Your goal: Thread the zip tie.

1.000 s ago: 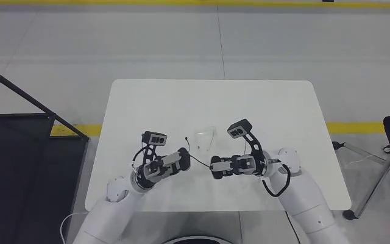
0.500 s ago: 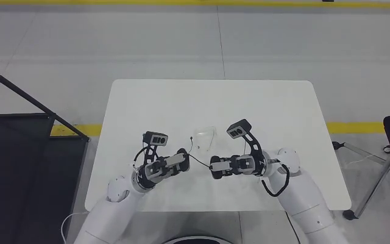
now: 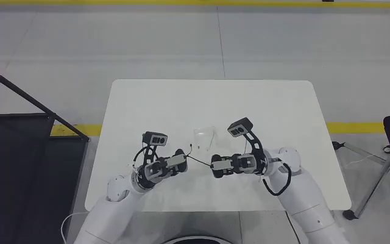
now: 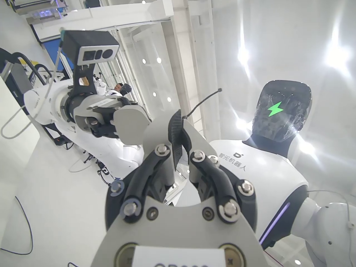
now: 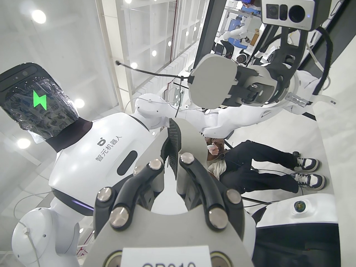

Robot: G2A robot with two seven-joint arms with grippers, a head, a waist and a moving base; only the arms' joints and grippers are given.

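Spanning a gap near the table's [image 3: 274,110] front edge, the black zip tie [image 3: 198,161] is clamped by the closed left pincer [image 3: 181,158] and closed right pincer [image 3: 213,165] (head end jutting past the left).

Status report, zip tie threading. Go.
Grippers: left gripper and right gripper both shut on zip tie. Tie spans between them above table, one end free past left gripper. Beyond, clear item on table; nothing blocking.

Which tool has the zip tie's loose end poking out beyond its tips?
The left tool: the zip tie juts free past its shut tips; the right tool shows no such end.
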